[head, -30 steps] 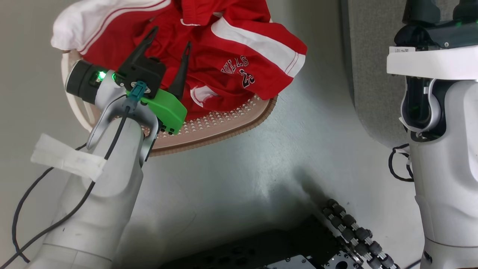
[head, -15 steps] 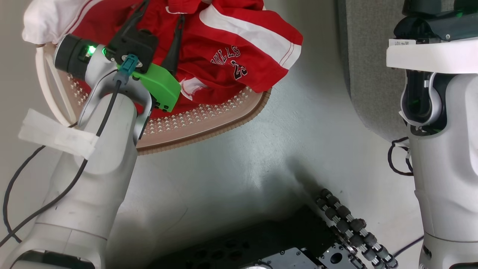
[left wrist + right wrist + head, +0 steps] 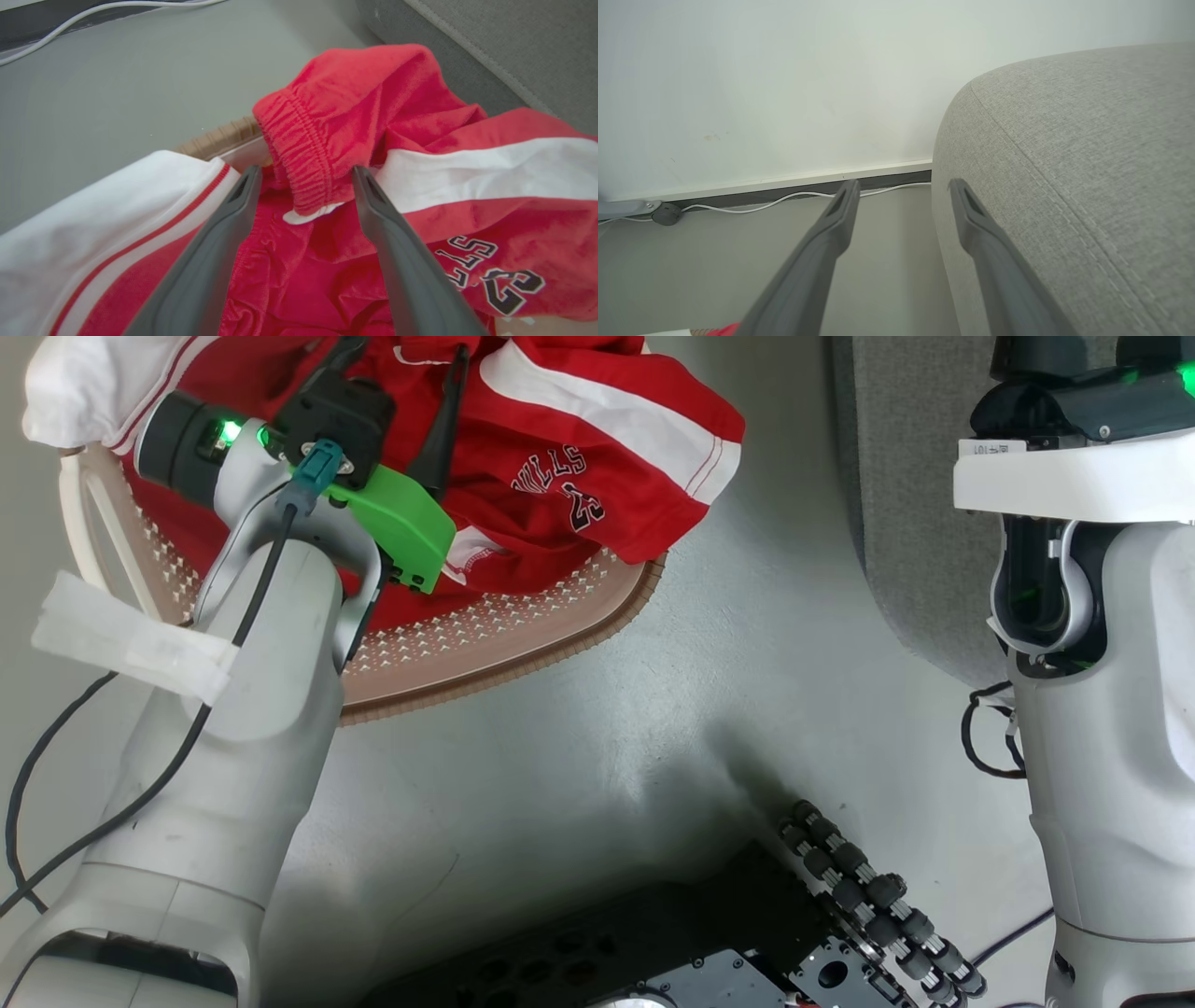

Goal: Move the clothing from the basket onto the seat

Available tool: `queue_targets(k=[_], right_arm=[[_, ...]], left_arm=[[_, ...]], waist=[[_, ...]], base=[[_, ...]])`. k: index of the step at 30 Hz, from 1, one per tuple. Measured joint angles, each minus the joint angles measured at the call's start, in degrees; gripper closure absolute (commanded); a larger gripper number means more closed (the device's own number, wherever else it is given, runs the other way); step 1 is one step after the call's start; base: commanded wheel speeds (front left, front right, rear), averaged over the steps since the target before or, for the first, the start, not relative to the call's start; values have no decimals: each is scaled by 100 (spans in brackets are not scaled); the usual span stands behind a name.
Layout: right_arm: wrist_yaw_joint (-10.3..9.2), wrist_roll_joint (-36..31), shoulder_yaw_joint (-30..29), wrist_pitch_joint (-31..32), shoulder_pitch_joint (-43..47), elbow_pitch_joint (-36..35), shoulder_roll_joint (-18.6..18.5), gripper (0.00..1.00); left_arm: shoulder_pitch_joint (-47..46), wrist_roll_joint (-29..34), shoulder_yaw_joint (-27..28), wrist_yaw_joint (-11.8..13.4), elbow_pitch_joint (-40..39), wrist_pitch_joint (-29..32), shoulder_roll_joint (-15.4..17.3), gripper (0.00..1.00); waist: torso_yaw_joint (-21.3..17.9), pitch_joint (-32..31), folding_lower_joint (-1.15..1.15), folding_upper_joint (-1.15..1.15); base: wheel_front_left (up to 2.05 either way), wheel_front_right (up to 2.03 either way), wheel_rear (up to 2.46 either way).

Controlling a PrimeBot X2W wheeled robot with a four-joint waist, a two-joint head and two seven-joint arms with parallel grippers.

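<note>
Above heaped clothing (image 3: 397, 93), left jaws spread, basket (image 3: 523, 658) rim overhung, seat (image 3: 896, 476) near

Left arm (image 3: 233, 728): reaches up the left side.
Left gripper (image 3: 403, 359): upper left, fingers spread.
Right gripper (image 3: 902, 184): fingers spread.

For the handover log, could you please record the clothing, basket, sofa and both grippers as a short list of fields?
basket: cream-white perforated plastic laundry basket, brown woven-look rim, on the grey floor
clothing: bright red soft-fabric sports garments with white bands, heaped in the basket, one edge over its rim
seat: large light grey fabric sofa, right of the basket
left gripper: open, fingers astride a red elastic waistband
right gripper: open, holds nothing, beside the seat's rounded edge
</note>
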Motion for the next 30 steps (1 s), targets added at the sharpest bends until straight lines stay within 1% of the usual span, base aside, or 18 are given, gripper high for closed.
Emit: queue_targets(k=[4,5,7,8,9,11,23,30], right_arm=[[-2,32,32,0,0,4,2,0],[-2,44,40,0,0,5,2,0],[-4,48,54,0,0,9,3,0],[-11,49,57,0,0,13,4,0],[-12,49,57,0,0,20,4,0],[-52,51,57,0,0,41,5,0],[-48,-11,-71,0,8,313,9,0],[60,-211,-137,0,103,599,11,0]], left_arm=[[-83,-44,-88,-2,85,-5,1,0],[-105,-90,-108,-4,97,-7,1,25],[-148,-181,-143,-16,99,-49,1,63],[-172,-212,-176,-22,100,-51,1,90],[-192,-258,-215,-27,100,-53,2,100],[-213,-301,-302,-49,100,-55,2,100],[-208,-344,-684,-71,-20,-123,3,100],[-41,-416,-684,-70,-448,-123,4,100]], waist=[[-46,15,0,0],[-58,19,0,0],[-80,27,0,0],[-91,30,0,0],[-100,34,0,0],[-114,37,0,0],[4,-199,0,0],[132,-485,0,0]], base=[[0,0,0],[0,0,0],[0,0,0],[0,0,0],[0,0,0],[0,0,0],[0,0,0],[0,0,0]])
